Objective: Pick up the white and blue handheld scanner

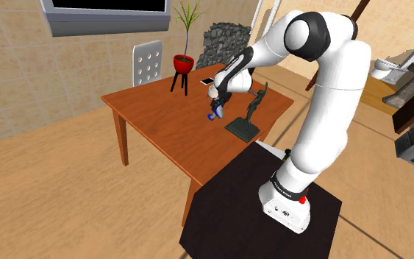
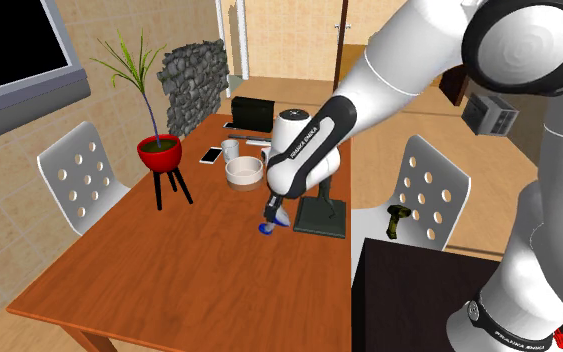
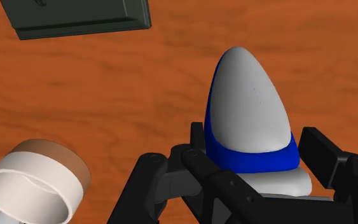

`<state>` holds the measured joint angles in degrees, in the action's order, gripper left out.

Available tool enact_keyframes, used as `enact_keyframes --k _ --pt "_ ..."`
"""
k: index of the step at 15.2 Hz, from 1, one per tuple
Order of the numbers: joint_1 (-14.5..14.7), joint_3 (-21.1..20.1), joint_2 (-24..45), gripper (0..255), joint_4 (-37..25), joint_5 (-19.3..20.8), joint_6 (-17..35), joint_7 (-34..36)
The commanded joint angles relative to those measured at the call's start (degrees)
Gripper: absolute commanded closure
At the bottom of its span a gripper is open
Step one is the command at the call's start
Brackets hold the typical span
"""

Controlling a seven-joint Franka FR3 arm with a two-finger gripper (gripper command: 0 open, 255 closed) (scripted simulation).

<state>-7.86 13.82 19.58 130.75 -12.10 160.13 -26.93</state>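
Scanner [image 3: 250,108], white with a blue band, clamped between the black fingers of the tool [image 3: 254,160], over the desk [image 1: 154,118] toward its edge nearest the stand [image 1: 227,210], just beside a dark statuette base [image 2: 321,217]. White lettering along the forearm [image 2: 309,145], too small to read.

In the second exterior view, a statuette base [image 2: 321,220] crowds the gripper [image 2: 271,218] at 3 o'clock, a white bowl [image 2: 244,180] at 11; bare tabletop [image 2: 169,270] spans 6 to 9.

We record a grey-white scanner [image 3: 247,102] with a blue band, a reddish-brown table [image 3: 107,95], and a red plant pot [image 2: 159,153].
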Motion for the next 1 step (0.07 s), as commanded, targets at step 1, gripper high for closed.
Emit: enact_keyframes --k 1 --pt "0.15 0.19 -0.38 255 0.06 0.24 -0.32 0.18"
